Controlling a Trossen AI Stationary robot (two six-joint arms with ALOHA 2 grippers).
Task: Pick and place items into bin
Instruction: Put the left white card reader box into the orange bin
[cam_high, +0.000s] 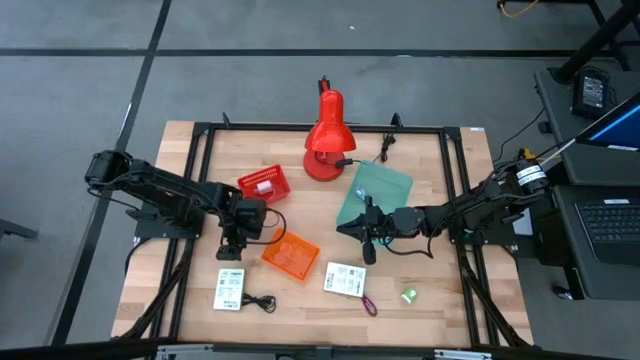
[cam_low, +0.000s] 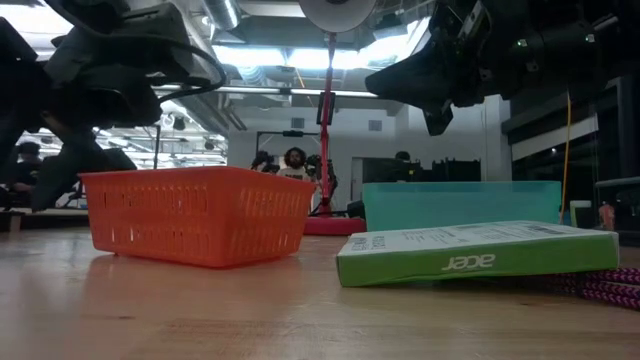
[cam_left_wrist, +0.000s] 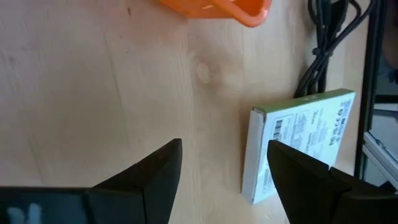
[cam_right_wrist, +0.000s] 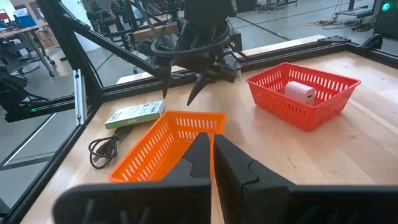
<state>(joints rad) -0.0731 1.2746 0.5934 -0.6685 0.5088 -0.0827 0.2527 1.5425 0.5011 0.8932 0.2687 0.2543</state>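
High view shows a wooden desk with the left gripper hanging over its left half, just beside the orange basket and above a white printed box near the front edge. Seen from the left wrist camera, its two dark fingers stand well apart with only bare wood between them, so it holds nothing; the white box lies just beside one finger, with a black cable beyond it and a corner of the orange basket ahead.

On the desk's middle the right gripper hovers over the near edge of a teal bin. In the right wrist view its fingers are pressed together and nothing is between them; beyond them sit the orange basket, empty as far as can be seen, and a red basket holding a white block.

A second white box lies near the front edge, right of the orange basket, with a purple strap just beside it and a small green piece farther right. The coiled cable rests beside the first box. A red lamp stands at the back edge. From the low view, people show faintly in the room behind.
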